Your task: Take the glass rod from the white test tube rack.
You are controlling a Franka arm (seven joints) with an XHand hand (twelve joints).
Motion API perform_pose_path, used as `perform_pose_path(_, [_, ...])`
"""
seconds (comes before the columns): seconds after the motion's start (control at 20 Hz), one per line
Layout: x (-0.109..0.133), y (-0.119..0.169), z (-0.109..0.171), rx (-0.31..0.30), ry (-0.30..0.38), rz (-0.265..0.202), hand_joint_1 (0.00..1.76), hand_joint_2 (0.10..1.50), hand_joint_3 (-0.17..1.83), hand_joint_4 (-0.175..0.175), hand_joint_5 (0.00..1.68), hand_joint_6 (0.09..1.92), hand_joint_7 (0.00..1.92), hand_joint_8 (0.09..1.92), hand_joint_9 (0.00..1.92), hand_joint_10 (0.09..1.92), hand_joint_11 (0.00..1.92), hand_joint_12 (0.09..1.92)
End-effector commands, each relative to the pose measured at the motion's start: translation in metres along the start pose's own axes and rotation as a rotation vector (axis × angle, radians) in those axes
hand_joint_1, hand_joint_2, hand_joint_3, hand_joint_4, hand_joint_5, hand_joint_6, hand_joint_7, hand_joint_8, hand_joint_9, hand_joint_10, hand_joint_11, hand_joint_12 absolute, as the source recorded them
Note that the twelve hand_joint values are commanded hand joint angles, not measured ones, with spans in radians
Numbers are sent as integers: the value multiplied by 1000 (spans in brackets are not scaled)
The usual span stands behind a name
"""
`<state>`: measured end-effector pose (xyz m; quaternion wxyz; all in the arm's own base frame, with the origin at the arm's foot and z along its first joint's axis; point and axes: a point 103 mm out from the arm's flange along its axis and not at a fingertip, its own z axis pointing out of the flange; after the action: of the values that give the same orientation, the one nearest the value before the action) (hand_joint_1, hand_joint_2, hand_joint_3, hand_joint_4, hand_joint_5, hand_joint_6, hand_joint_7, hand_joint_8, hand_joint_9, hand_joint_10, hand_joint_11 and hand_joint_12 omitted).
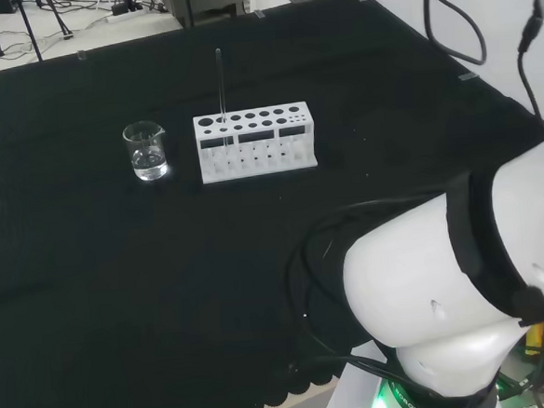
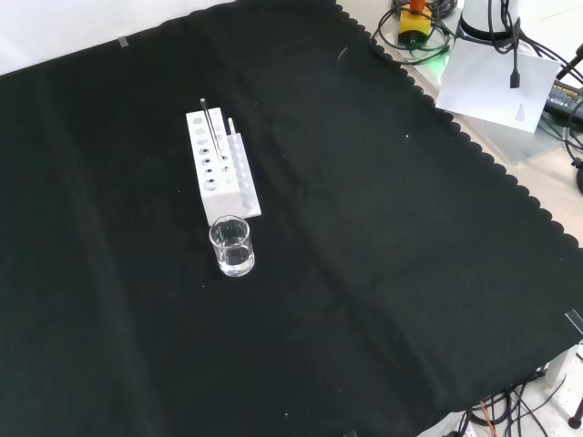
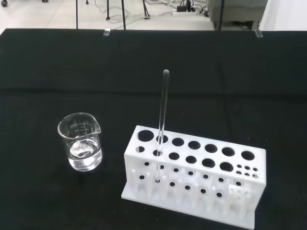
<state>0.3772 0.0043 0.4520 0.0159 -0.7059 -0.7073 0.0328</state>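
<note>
The glass rod (image 3: 162,120) is standing upright in the white test tube rack (image 3: 192,177), at three o'clock from the beaker (image 3: 81,147) in the wrist view. It is looking thin, slippery and breakable, so pinching its bare upper part seems best. I cannot tell how the robot hand is set.

a robotics lab: a bench under black cloth (image 1: 90,273) carries a white test tube rack (image 3: 192,177) and a glass beaker (image 3: 81,146), with cables (image 2: 428,27) trailing around its edges.

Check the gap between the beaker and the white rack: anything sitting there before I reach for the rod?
Nothing; only bare black cloth separates the beaker from the white rack in the wrist view, and the head view agrees. The glass rod stands upright in the rack's beaker-side end.
</note>
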Motion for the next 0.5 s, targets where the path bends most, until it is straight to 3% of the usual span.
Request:
perform_pose_path(0.05, [1, 56, 2, -9, -9, -30, 710, 1087, -175, -107, 33, 87, 0, 617, 82, 924, 0, 1424])
perform_pose_path(0.5, [-5, 99, 20, 15, 1, -59, 708, 1088, -175, -109, 47, 87, 0, 747, 119, 932, 0, 1447])
